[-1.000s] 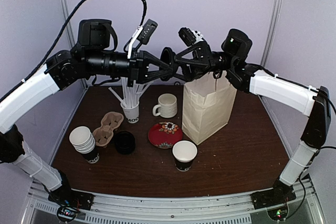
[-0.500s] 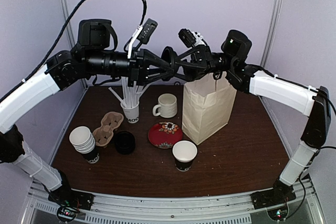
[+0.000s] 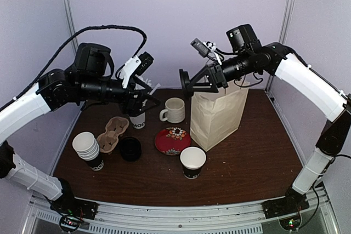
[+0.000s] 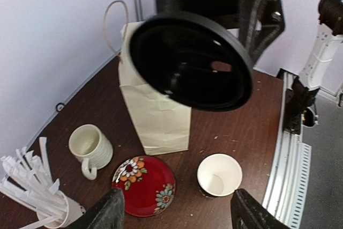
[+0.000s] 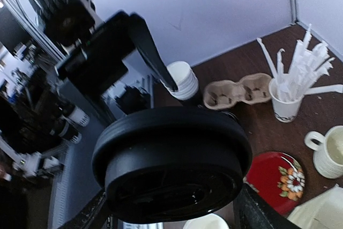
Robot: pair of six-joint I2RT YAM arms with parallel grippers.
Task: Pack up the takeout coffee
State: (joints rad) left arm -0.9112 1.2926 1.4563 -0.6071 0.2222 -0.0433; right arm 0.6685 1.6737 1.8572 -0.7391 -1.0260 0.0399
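Jaws of the right gripper [image 3: 187,79] pinch a black lid [image 5: 171,159] by its rim, well above the table [image 3: 247,163]. Those of the left gripper [image 3: 148,98] stand spread with nothing between them. The lid hangs on edge, its face turned toward the left arm, just off the 9 o'clock side of the paper bag's [image 3: 216,113] mouth.

The open cup [image 3: 192,161] it most likely belongs on stands upright and uncapped toward 6 o'clock on the table. It is at 5 o'clock from the red plate [image 3: 172,140], near the bag's front corner, and its white inside looks empty. A second lid [image 3: 130,149] lies flat at 9 o'clock from the plate. The cup carrier [image 3: 112,133] and the stacked cups [image 3: 88,146] sit farther out the same way.

The step in hand seems to be capping. To do it well, roll the wrist so the lid lies level, hollow side down, before descending. Come straight down, centred over the rim, rather than sliding in from the side, since a light paper cup would likely tip or skate. The free left gripper could close lightly on the cup wall, low down, to steady it without squeezing the rim out of round. Press evenly until the lid seats all round.
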